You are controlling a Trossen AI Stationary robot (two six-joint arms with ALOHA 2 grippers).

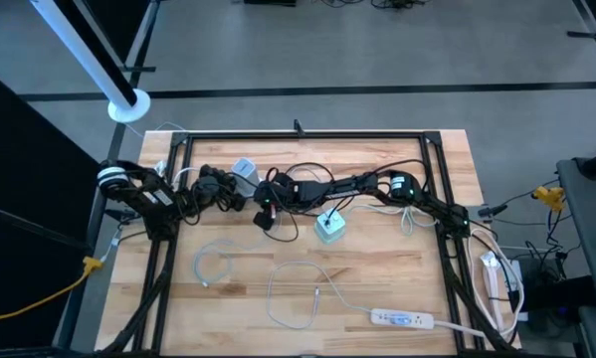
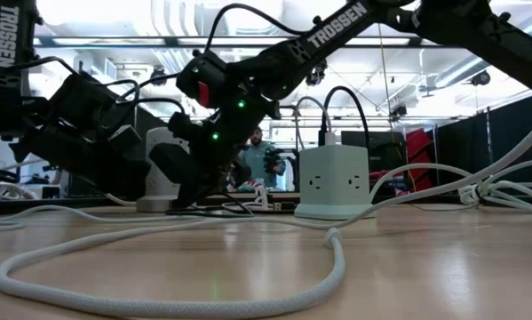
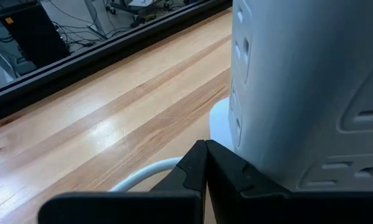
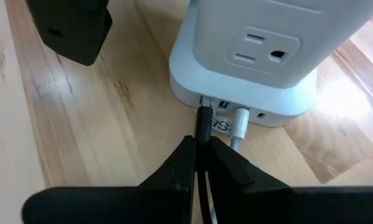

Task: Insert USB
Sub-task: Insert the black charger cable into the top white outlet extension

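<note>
USB plug at the port, not fully in yet

Your right hand (image 4: 202, 152) pinches the black USB plug (image 4: 203, 124) closed, its tip at the power tower (image 4: 261, 56) base port; you must push further. Left hand (image 3: 205, 165) closed, empty.

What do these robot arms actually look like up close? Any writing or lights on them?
Both arms are dark, nearly black, built from jointed tubes with black cables looped along them. White TROSSEN lettering runs down one arm; a red patch and small green lights show near a wrist. The left gripper and right gripper have wedge-shaped black fingers.
</note>
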